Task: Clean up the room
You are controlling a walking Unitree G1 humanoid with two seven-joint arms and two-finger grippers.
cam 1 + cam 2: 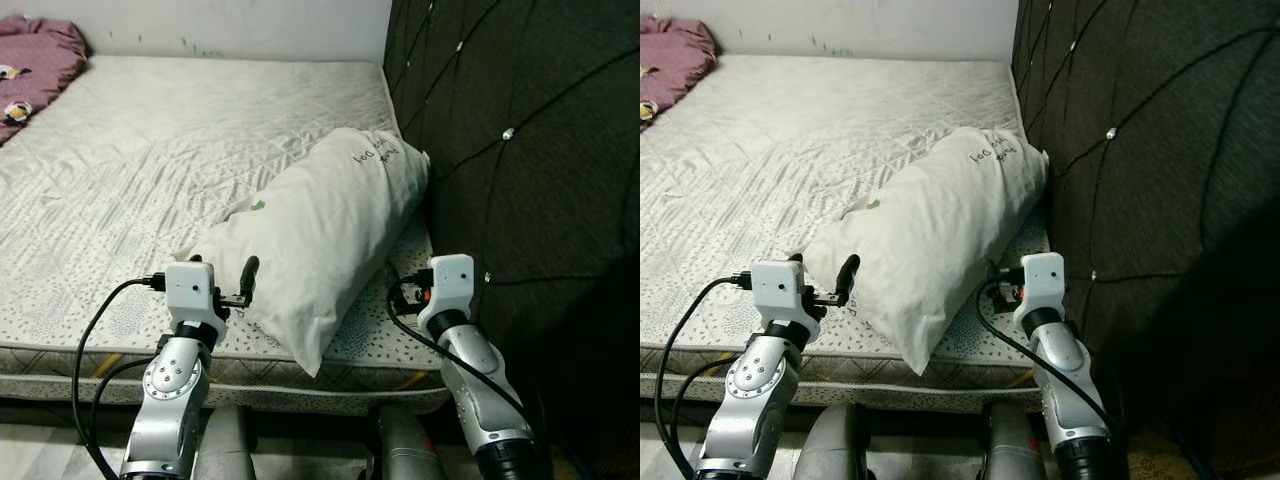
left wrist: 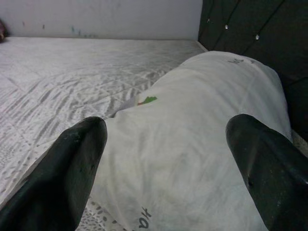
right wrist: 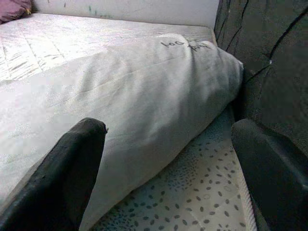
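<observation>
White pillow [image 1: 310, 235] lies slantwise on mattress [image 1: 120, 170], against headboard [image 1: 520, 150].

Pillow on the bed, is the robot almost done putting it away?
Not yet. The white pillow lies slanted near the bed's front edge, one end against the dark headboard. Both claws are open and close to it: the left claw by its near corner, the right claw beside its other side. Neither grips it. Left to do: grasping and straightening it, and the purple blanket bunched at the far corner.
</observation>
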